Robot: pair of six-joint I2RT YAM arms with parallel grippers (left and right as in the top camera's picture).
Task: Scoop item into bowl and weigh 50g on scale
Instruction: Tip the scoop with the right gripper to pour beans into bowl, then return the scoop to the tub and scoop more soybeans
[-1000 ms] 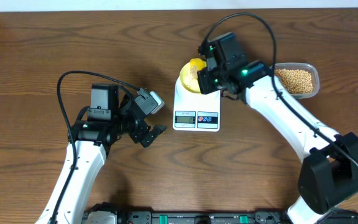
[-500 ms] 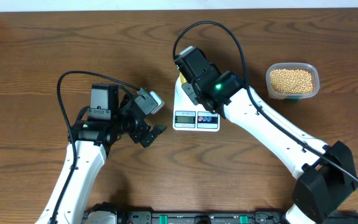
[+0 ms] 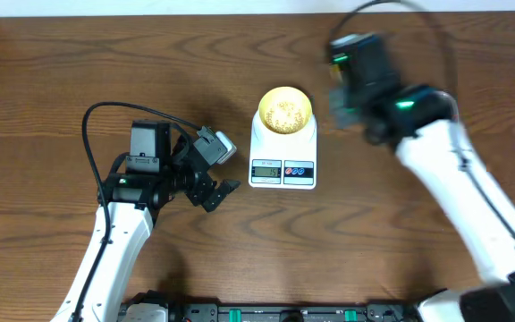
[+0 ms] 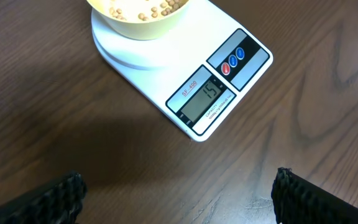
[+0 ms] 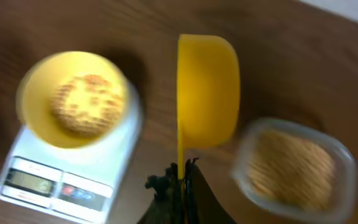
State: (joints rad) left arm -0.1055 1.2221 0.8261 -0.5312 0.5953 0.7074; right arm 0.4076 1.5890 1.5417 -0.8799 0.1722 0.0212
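Note:
The pale yellow bowl (image 3: 283, 110) sits on the white scale (image 3: 283, 165) and holds a small heap of tan beans (image 3: 284, 111). The bowl (image 5: 73, 99) and scale (image 5: 61, 180) also show in the right wrist view, and in the left wrist view the bowl (image 4: 138, 22) and the scale (image 4: 194, 81), whose display reads 15. My right gripper (image 5: 183, 171) is shut on the handle of a yellow scoop (image 5: 207, 90), held tilted on its side between the bowl and the clear tub of beans (image 5: 294, 168). My left gripper (image 4: 179, 199) is open and empty, over the table left of the scale.
In the overhead view the right arm (image 3: 392, 98) is blurred and covers the clear tub at the right. The left arm (image 3: 141, 192) rests left of the scale. Brown wooden table (image 3: 61, 80) all round.
My right arm has swung from over the bowl to the right, towards the tub, carrying the scoop. The bowl is now uncovered with beans in it. The left arm has not moved.

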